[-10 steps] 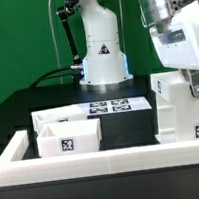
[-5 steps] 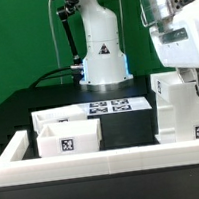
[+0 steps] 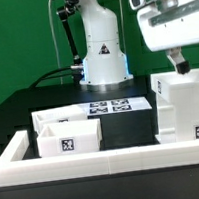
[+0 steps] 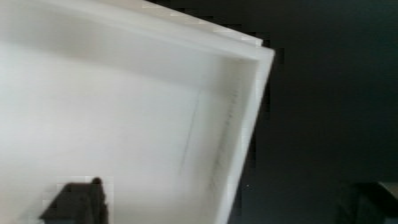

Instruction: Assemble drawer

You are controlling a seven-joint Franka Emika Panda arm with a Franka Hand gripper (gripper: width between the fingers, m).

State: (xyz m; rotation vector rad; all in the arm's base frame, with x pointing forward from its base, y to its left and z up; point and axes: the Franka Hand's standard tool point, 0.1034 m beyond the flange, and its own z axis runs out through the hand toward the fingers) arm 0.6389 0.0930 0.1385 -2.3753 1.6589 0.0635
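The tall white box-like case (image 3: 184, 107) stands at the exterior view's right, with a tag low on its front. Two low white trays sit at the left, a front one with a tag (image 3: 67, 139) and one behind it (image 3: 47, 118). My gripper (image 3: 182, 65) hangs just above the case's top edge, open and holding nothing. In the wrist view the case's wall and rim (image 4: 240, 110) run below the gripper (image 4: 231, 205). One dark fingertip (image 4: 75, 200) is over the white inside and the other is over the dark table.
The marker board (image 3: 110, 107) lies flat behind the trays. A long low white border rail (image 3: 105, 160) runs along the front and up the left side. The arm's white base (image 3: 103, 52) stands at the back centre on the black table.
My gripper has risen from beside the case's upper wall to just above its top edge. The case and trays have not moved.
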